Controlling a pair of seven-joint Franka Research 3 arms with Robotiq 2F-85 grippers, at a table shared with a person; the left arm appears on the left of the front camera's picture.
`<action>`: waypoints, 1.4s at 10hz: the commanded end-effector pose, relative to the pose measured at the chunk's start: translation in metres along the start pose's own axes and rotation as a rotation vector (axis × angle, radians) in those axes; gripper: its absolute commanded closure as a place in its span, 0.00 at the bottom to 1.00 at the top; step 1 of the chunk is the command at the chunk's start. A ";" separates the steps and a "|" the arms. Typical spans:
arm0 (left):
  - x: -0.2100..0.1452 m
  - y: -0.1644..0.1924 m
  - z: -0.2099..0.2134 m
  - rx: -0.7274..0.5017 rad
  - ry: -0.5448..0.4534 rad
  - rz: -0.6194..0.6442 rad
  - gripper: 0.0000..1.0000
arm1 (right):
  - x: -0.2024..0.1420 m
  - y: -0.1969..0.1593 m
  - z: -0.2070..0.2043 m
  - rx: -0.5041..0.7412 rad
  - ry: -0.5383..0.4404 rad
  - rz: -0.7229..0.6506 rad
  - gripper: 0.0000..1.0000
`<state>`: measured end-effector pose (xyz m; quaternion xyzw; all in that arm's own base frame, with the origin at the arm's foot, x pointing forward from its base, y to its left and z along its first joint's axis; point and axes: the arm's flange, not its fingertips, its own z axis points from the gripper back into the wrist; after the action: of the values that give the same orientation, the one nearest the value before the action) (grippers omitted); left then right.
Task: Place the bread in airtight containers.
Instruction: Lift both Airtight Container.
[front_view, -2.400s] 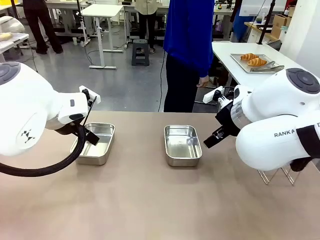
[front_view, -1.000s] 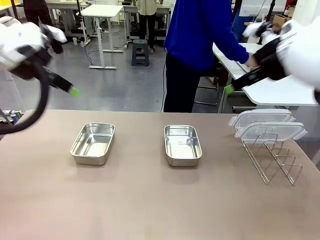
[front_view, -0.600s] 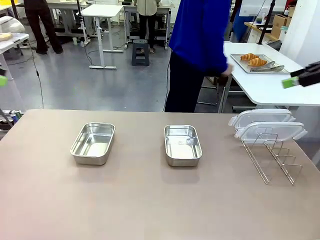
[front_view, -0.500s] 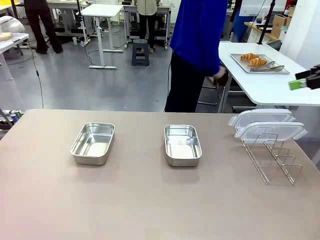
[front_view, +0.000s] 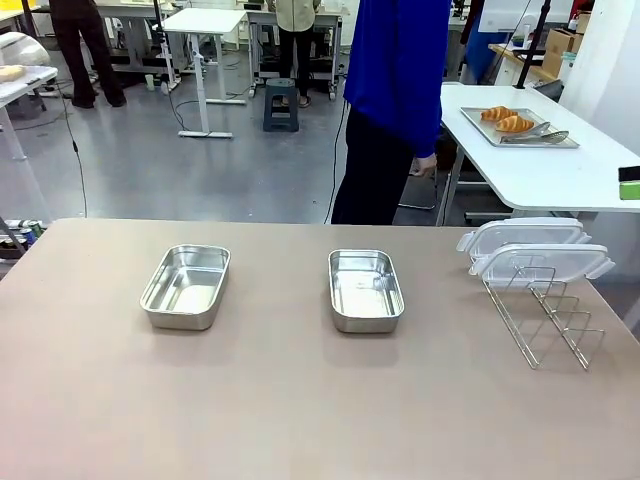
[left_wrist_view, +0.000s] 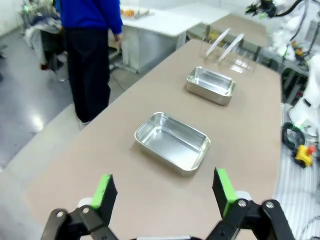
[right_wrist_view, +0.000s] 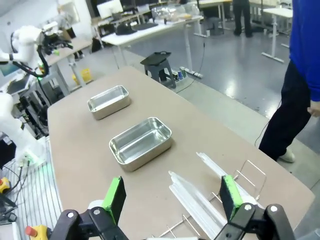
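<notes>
Left jaws and right jaws wide open, holding nothing. Bread (front_view: 506, 120) sits on a tray (front_view: 478, 129) on the far white surface (front_view: 560, 175). Left tin (front_view: 187, 286) and centre tin (front_view: 366, 290) empty on the brown surface (front_view: 300, 400).

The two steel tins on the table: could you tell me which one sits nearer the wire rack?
The middle tin, to the right of its twin, on the rack side.

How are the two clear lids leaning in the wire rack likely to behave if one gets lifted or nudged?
The clear lids look thin and flat, so probably light and slightly flexible. They lean in the wire rack, so a nudge might tip or slide them. Their glossy plastic may be slippery to pinch.
</notes>
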<state>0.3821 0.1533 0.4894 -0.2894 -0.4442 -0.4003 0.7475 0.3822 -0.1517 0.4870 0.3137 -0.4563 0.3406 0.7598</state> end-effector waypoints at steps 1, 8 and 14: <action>-0.002 0.000 0.007 -0.007 0.003 -0.019 0.00 | 0.011 0.005 0.001 -0.010 0.005 0.030 0.00; -0.002 0.000 0.007 -0.007 0.003 -0.019 0.00 | 0.011 0.005 0.001 -0.010 0.005 0.030 0.00; -0.002 0.000 0.007 -0.007 0.003 -0.019 0.00 | 0.011 0.005 0.001 -0.010 0.005 0.030 0.00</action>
<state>0.3767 0.1578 0.4895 -0.2850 -0.4306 -0.4042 0.7549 0.3768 -0.1459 0.4978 0.3016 -0.4448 0.3449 0.7696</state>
